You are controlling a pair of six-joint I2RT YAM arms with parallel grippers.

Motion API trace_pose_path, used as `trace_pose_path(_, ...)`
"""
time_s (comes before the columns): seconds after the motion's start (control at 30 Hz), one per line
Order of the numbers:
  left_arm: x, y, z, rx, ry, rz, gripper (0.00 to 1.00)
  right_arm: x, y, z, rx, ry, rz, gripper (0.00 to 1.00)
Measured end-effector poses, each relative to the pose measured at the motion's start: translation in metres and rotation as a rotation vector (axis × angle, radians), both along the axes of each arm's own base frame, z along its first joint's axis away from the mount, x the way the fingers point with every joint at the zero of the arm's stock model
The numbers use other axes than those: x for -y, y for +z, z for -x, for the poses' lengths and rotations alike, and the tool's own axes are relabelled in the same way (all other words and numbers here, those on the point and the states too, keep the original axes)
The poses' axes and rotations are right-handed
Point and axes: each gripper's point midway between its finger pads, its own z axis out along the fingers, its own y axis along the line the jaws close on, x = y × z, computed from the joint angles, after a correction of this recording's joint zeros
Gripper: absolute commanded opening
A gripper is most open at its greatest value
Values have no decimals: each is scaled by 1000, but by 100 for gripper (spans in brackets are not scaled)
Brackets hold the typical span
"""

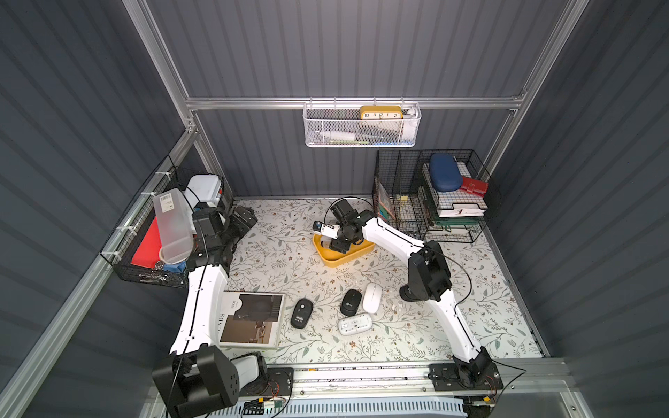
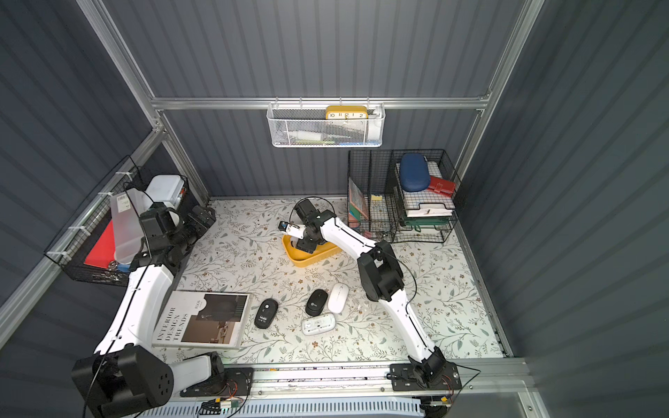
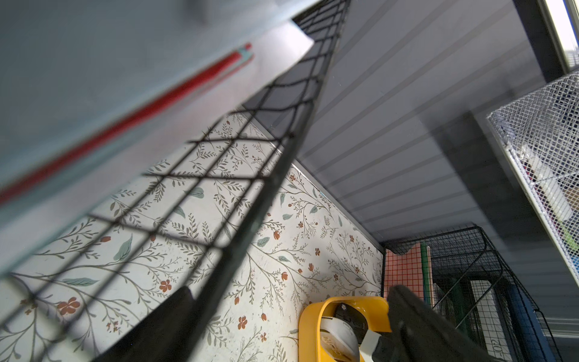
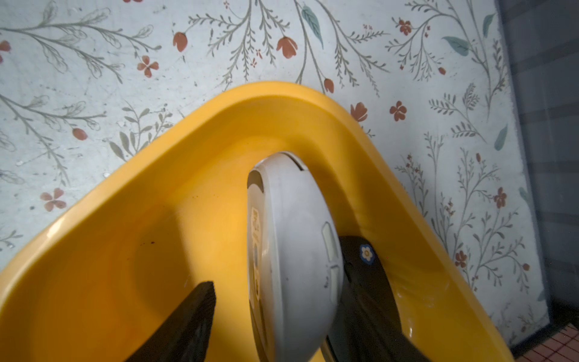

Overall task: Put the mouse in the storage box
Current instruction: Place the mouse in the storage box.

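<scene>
right gripper (image 4: 283, 264) part-open inside the storage box (image 4: 175, 147), grey mouse (image 4: 291, 250) on edge in the box near a rounded corner, touching one jaw, other jaw clear; I'd open wider, then lift straight up so it drops flat inside.

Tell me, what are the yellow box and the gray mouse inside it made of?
The storage box looks like smooth, glossy plastic: its mustard-yellow rim catches bright highlights and its corners are moulded round. The mouse seems to be matte light-grey plastic: it has a dull surface, thin seams and moulded side buttons.
</scene>
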Motion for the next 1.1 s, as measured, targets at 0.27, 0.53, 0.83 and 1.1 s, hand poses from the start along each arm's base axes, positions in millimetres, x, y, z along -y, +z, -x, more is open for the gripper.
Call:
trace_pose_path(0.27,0,0,0,2,-2,1,99,-7,-17,-6,-5,-2,1,62)
trace_pose_path(0.53,0,0,0,1,-2,1,99,-10,-20,-7,4,-4,3,39)
trace_pose_path(0.83,0,0,0,0,-1,0,99,-9,-20,-15,151,-15,56,23)
trace_pose_path(1.1,0,0,0,1,-1,0,99,11,-19,-27,362,-55,150,25)
